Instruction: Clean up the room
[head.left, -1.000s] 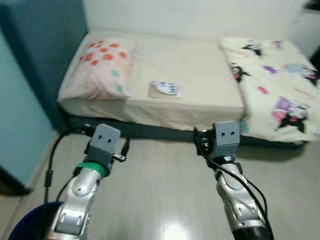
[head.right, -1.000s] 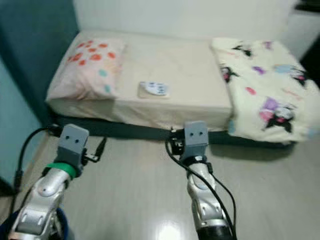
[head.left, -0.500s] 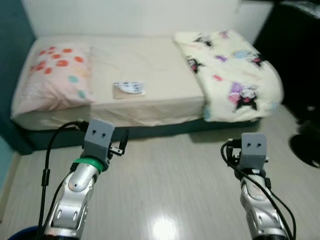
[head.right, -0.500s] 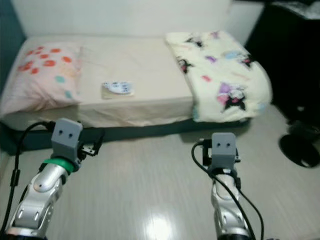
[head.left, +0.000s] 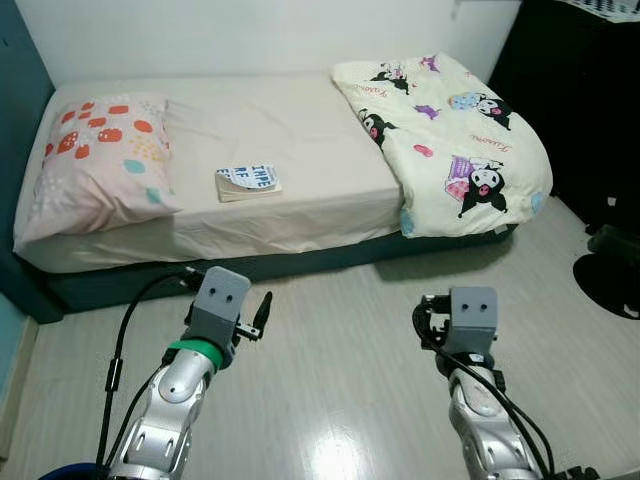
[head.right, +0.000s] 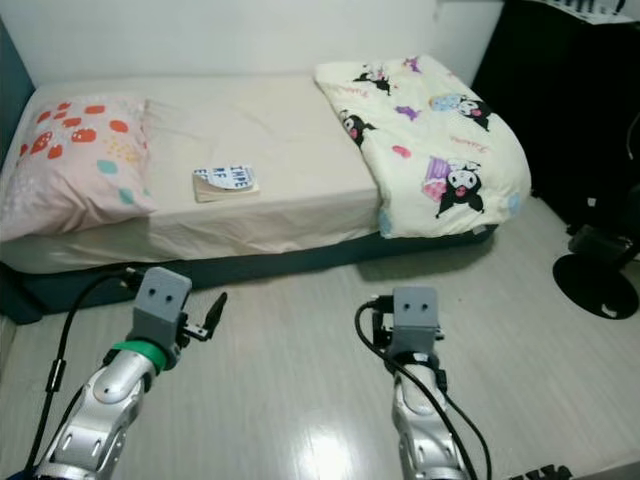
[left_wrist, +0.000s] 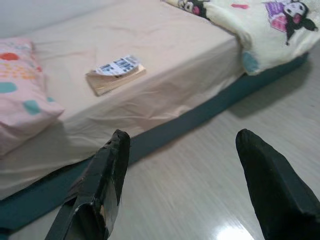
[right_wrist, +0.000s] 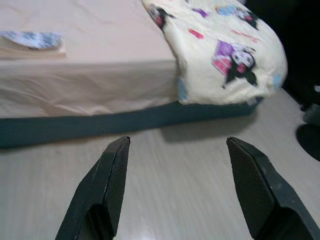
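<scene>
The whole scene sits further left than a second ago and is sharp where it was blurred, so the camera has swung right; the black furniture (head.left: 575, 90) and a dark round base (head.left: 608, 285) on the floor at the far right now come into view, while the teal wall at the left has shrunk to a sliver. The things on the bed (head.left: 250, 200) lie as they did.

The book (head.left: 247, 182) rests flat on the bare sheet in the middle of the bed, just right of the pillow (head.left: 95, 160) and well left of the blanket (head.left: 445, 130). Its long axis runs left to right, about parallel to the near edge of the mattress, with the cover facing up; the print on it is too small to read. The pillow, dotted red and teal, lies at the left end. The cartoon-print blanket covers the right end and hangs over the near right corner, hiding that part of the mattress.

Both arms are raised over the floor (head.left: 340, 350) in front of the bed. The left gripper (left_wrist: 187, 185) has its fingers spread wide with nothing between them, looking toward the book and pillow. The right gripper (right_wrist: 185, 187) is likewise spread and empty, facing the bed's dark base and the hanging blanket. In the head views the wrist housings cover most of the fingers. The round base is cut off at the frame edge
</scene>
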